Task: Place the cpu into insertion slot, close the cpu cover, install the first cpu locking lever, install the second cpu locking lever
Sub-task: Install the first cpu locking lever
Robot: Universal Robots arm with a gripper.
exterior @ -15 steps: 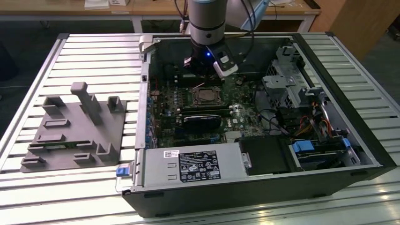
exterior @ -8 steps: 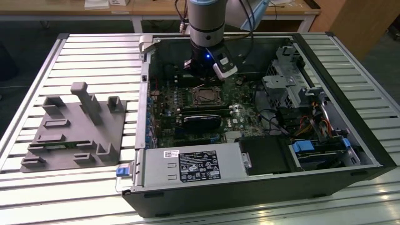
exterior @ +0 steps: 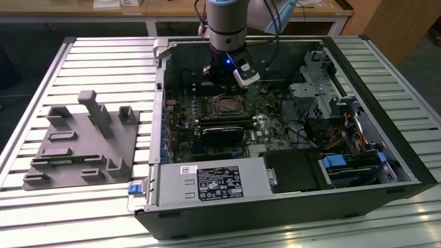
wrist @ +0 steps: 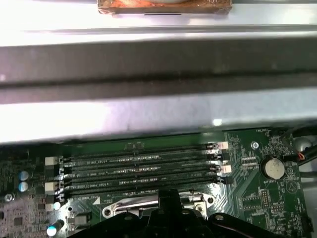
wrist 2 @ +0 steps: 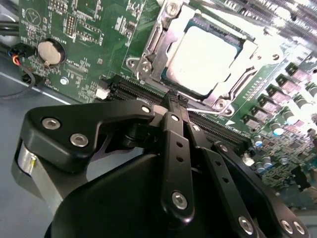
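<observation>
Slatted metal surface [exterior: 103, 57] carries an open computer case [exterior: 289, 206], with a grey moulded fixture [exterior: 82, 142] lying at nine o'clock of it in the exterior view. My arm [exterior: 227, 26] comes down into the case over the motherboard [exterior: 206, 119]. In the second wrist view my fingers [wrist 2: 174, 106] are pressed together with nothing between them, their tips just beside the socket's near edge; my own black linkage hides much of the board below. The cpu [wrist 2: 205, 59] sits in its slot, a pale square washed out by glare, so its surface is hard to make out. The cpu cover [wrist 2: 148, 54] frames it, lying flat around its edges. In the first wrist view, memory slots [wrist: 138, 171] run across the board.
</observation>
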